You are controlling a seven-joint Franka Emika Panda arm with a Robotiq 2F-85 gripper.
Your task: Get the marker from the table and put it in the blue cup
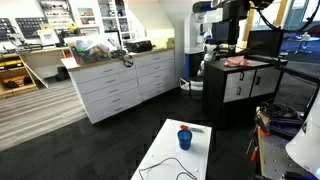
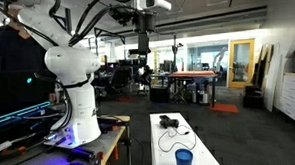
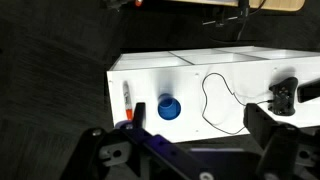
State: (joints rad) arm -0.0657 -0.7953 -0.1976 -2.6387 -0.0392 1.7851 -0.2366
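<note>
**Arm poised high over a white table (image 1: 195,160), pincer (image 3: 180,140) spread wide and gripping nothing.**

The thin marker (image 3: 126,100), white-bodied with a red end, is lying flat on the smooth tabletop along its left edge in the wrist view, just beside the blue cup (image 3: 169,108) but not touching it. The cup, a plain cylinder, is standing upright, its round mouth facing the wrist camera. A thin black cable (image 3: 204,100) is looping across the table to the right of the cup. Two dark, blocky fingers (image 3: 100,155) are framing the bottom of the wrist view, well apart. In an exterior view the glossy white arm (image 2: 72,76) is rising from a rounded base left of the table. In an exterior view a pale drawer cabinet (image 1: 120,85), its top cluttered, is standing far beyond dark floor.
</note>
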